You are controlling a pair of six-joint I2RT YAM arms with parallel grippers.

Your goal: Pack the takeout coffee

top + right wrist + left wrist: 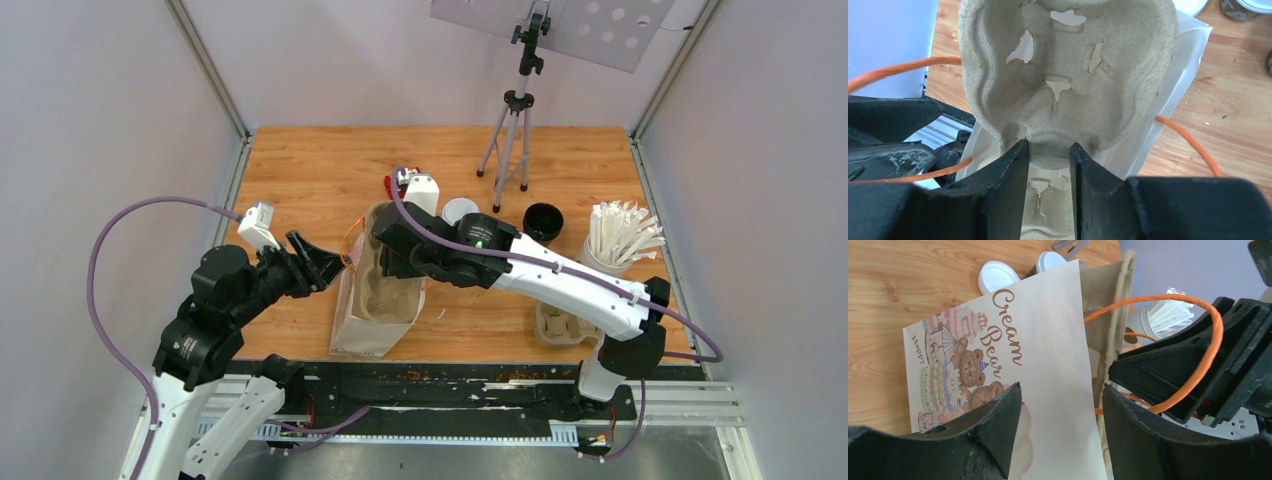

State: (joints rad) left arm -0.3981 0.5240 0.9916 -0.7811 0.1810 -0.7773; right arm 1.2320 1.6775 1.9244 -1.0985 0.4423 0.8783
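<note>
Takeout coffee cups [998, 276], lidded, stand on desk [320, 170] beside paper bag [1048, 340]: likely light, crushable, spill-prone; grip mid-wall, upright. Right jaws clamp cup tray [1068, 75]; left jaws open.

Paper bag [360, 335] stands mid-table [300, 170] with a cardboard tray [385, 295] in its open mouth; right gripper [385, 258] is at the tray's middle, fingertips hidden under the wrist. Left gripper [335, 272] is just beside the bag's left rim, jaws spread. Behind the right arm: white round lid [460, 210], open-topped black cup [543, 222]; cup of straws [617, 240] near the right edge, second cardboard tray [560, 322] in front of it by the right arm, tripod [512, 130] at the back.
</note>
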